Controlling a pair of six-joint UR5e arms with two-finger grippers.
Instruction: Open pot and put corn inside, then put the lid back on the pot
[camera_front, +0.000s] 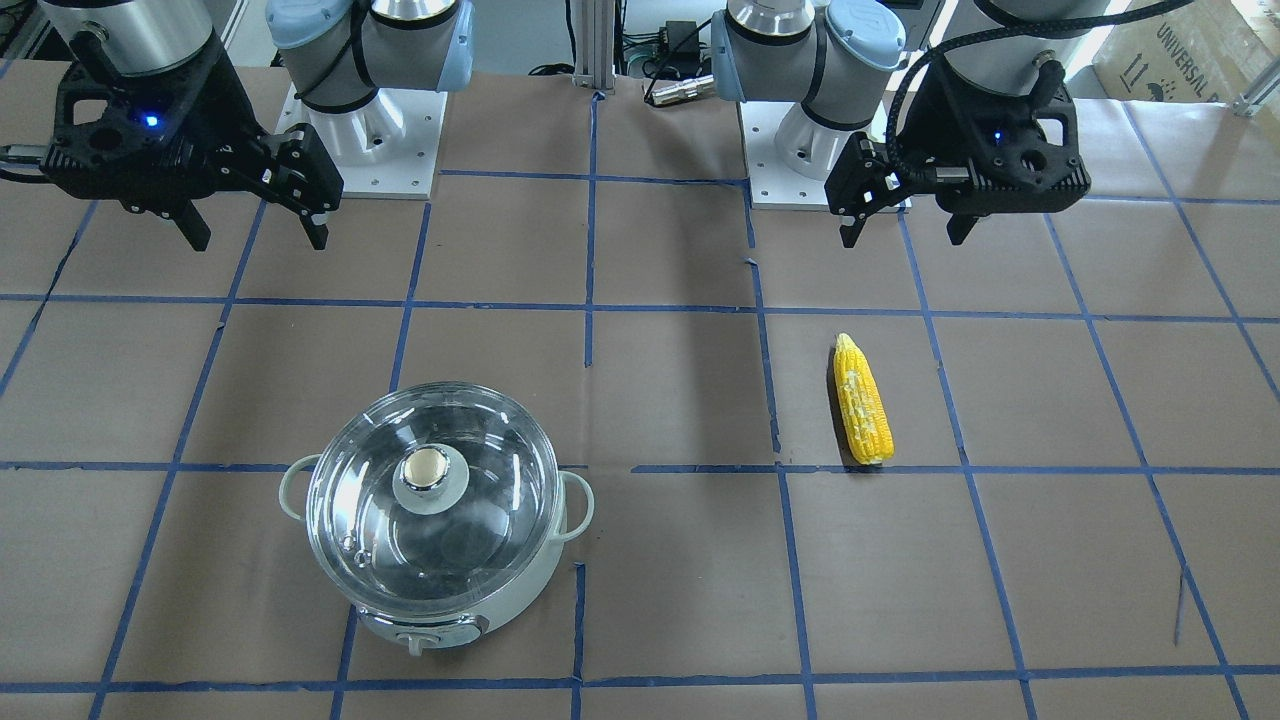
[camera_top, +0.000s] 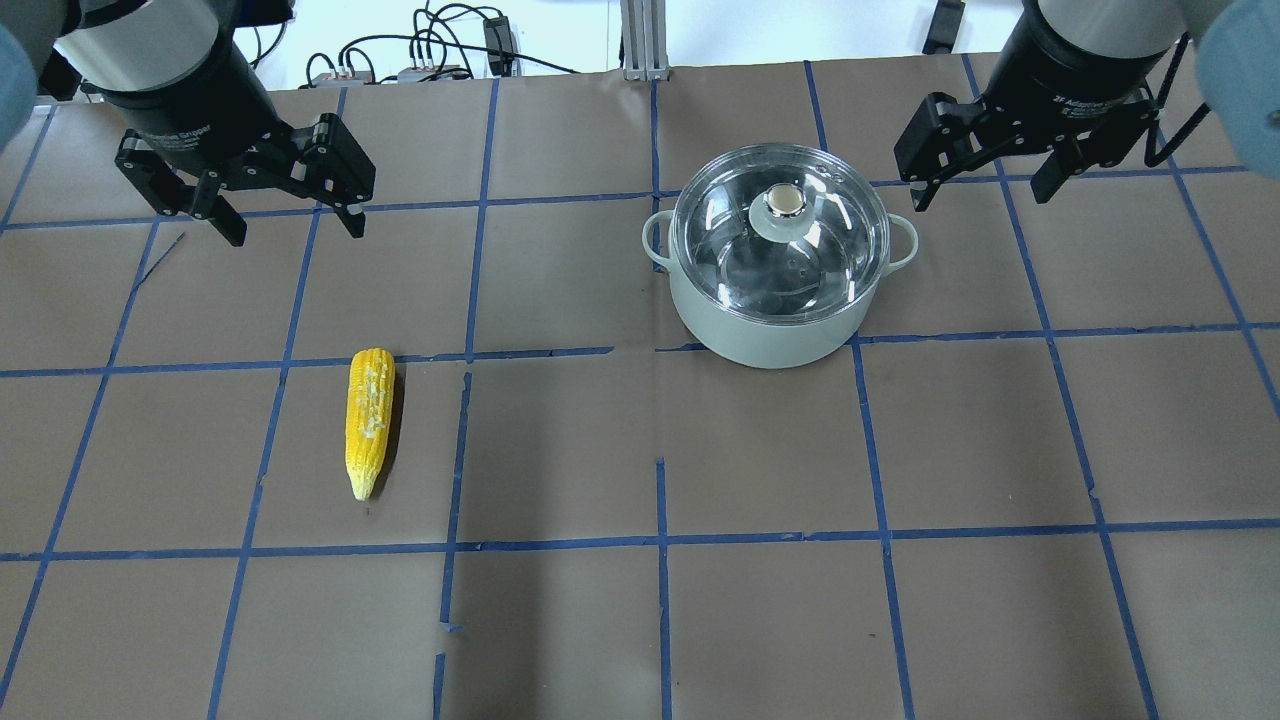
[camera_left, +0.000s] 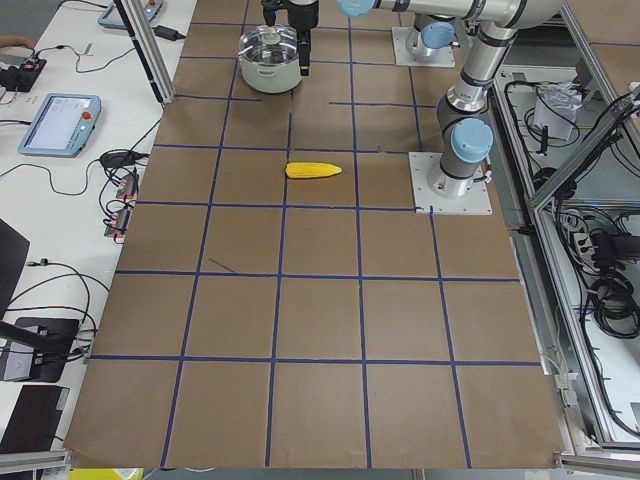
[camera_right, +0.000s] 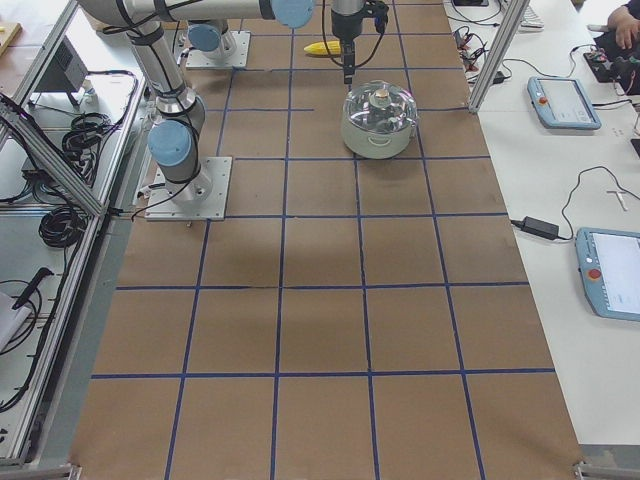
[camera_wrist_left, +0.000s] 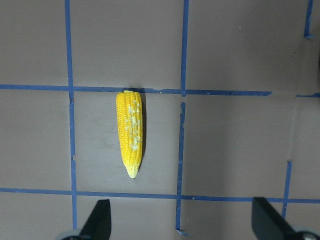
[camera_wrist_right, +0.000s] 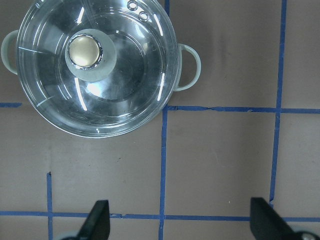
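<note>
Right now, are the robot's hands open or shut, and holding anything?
Left gripper: open, holding nothing.
Right gripper: open, holding nothing.

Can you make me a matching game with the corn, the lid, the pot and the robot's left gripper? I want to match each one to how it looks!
Things:
1. corn
2. lid
3. pot
4. left gripper

How they look:
A. clear glass, resting on the pot
B. fingers open, holding nothing
C. yellow, lying flat
D. pale mint, with two loop handles

Pairs: 1-C, 2-A, 3-D, 4-B
</note>
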